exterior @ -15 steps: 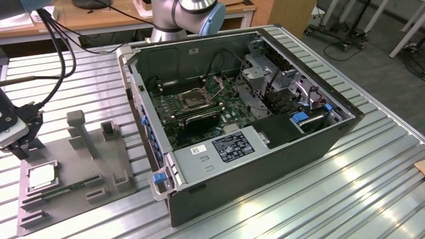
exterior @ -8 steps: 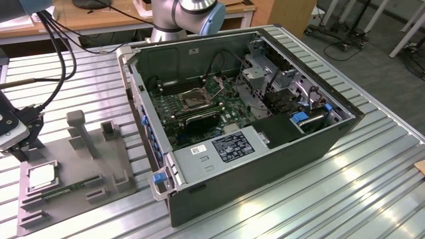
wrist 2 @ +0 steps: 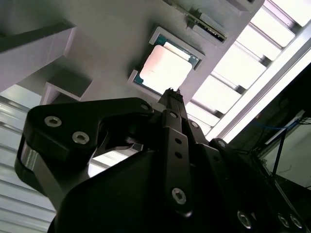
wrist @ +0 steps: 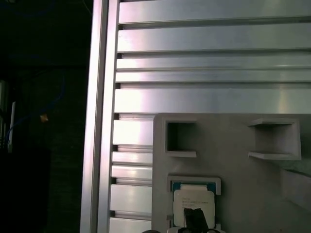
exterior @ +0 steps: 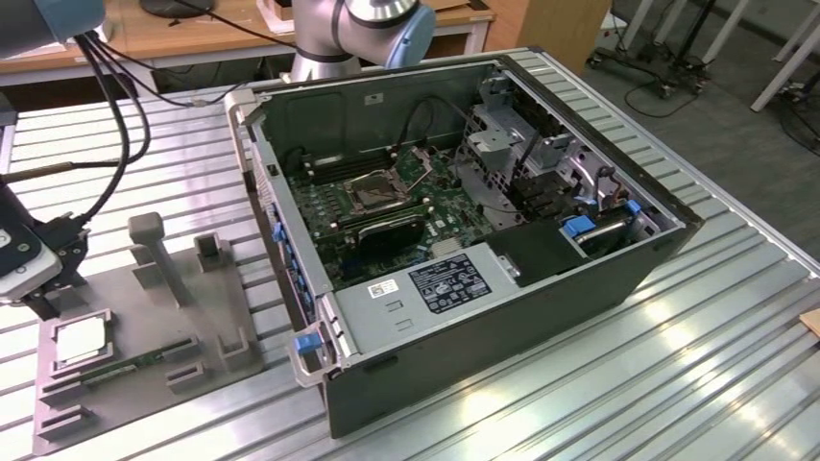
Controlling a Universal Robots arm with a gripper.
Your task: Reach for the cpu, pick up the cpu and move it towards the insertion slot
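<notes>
The cpu (exterior: 80, 338), a small square chip with a pale silvery face, lies in its recess on the grey tray (exterior: 141, 317) at the exterior view's lower left. My gripper (exterior: 36, 288) hangs just above it, a little to the exterior view's left, and is apart from it. In both wrist views the gripper's dark tip (wrist 2: 171, 94) (wrist: 194, 218) points at the cpu (wrist 2: 165, 70) (wrist: 193, 201). The insertion slot (exterior: 378, 192), a shiny metal frame with a dark centre, sits on the green board inside the open computer case (exterior: 539, 279).
A green memory stick (exterior: 134, 365) (wrist 2: 204, 19) lies on the tray beside the cpu. Grey posts (exterior: 154, 250) rise from the tray between the gripper and the case. The case's wall (exterior: 276, 240) stands beside the board. Black cables (exterior: 115, 106) hang from the arm.
</notes>
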